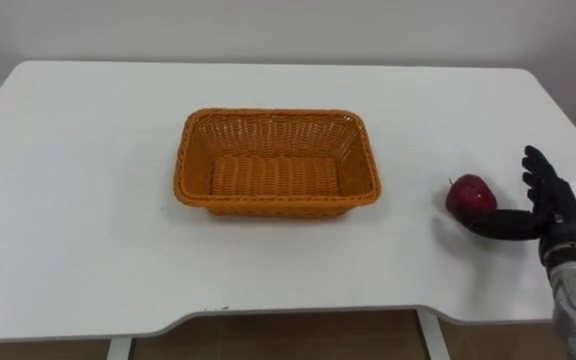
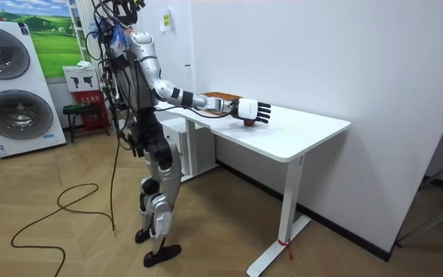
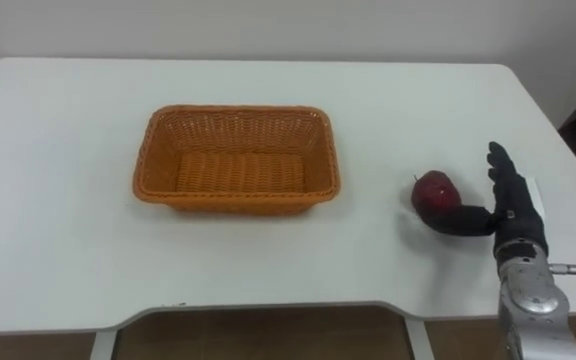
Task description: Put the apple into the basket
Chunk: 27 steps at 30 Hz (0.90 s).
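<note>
Red apple (image 1: 470,195) rests on the white table (image 1: 88,200), to the right of the orange wicker basket (image 1: 278,113) and clear of it, about level with the basket's near rim, stem dimple facing left. Basket is rectangular and upright, long sides running left to right, its woven floor in plain view. Right hand (image 1: 553,205) comes in from the lower right and sits farther right of the basket than the apple does, palm turned toward the apple. Fingers are straight and slightly spread, pointing up and away from the robot; none curled round the fruit, and a gap shows between them and the apple's right flank. Thumb is stretched out sideways toward the basket, low over the tabletop along the apple's near lower edge; its tip looks to be against the apple, though real contact cannot be confirmed from either eye view. Apple not lifted: its underside meets the table surface. Room view: robot stands upright on the wood floor at the table's long edge, right arm held out over the tabletop, dark hand (image 2: 254,111) just beside the apple (image 2: 248,121); the basket lies beyond the forearm, toward the room view's left, mostly hidden by the arm. Two white washing machines (image 2: 10,85) stand well away from the basket at the room view's left edge
</note>
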Available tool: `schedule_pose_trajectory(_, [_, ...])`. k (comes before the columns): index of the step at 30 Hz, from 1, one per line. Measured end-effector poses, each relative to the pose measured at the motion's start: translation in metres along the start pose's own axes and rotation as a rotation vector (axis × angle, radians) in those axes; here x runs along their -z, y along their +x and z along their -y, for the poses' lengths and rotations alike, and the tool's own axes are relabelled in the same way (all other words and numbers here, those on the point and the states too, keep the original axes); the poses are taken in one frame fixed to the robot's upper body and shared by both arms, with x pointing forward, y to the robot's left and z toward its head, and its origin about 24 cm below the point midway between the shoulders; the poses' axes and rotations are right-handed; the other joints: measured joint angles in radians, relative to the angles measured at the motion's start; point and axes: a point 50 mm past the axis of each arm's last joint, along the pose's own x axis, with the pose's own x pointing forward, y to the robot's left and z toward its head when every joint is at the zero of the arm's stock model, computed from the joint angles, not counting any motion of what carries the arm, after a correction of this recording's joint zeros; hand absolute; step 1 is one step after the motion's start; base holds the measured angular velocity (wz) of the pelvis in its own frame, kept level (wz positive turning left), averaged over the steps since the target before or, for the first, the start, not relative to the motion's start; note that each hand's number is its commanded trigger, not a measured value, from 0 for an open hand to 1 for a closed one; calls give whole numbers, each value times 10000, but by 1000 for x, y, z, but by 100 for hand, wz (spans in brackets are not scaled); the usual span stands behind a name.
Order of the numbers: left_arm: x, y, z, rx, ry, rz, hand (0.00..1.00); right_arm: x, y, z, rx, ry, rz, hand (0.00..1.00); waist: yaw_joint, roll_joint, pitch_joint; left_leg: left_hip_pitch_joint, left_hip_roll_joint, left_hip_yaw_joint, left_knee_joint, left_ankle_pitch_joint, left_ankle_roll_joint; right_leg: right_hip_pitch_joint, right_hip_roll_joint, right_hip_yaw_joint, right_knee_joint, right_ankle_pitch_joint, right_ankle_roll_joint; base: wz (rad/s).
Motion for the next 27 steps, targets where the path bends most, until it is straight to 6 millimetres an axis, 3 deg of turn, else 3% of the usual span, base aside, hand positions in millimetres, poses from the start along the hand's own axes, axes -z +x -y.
schedule_pose_trajectory(19, [-1,0,-2,84,-39,29,0,2,-2,-19,-1107,-1313,-20,0,56,-10,-19,27,-11,-82,33,0,1,122,14,-111,21,-1,1,1])
schedule_pose_trajectory(22, [-1,0,-1,140,-38,4,0,3,-2,-19,-1121,-1472,-44,100,65,-25,-32,-5,-10,-115,82,0,0,122,14,-152,20,-1,1,3])
schedule_pose_trajectory(27, [-1,0,-1,154,-32,-33,0,4,-2,-19,-1135,-1760,-132,100,157,-10,-58,-60,-12,-148,167,0,0,126,6,-244,23,0,0,2])
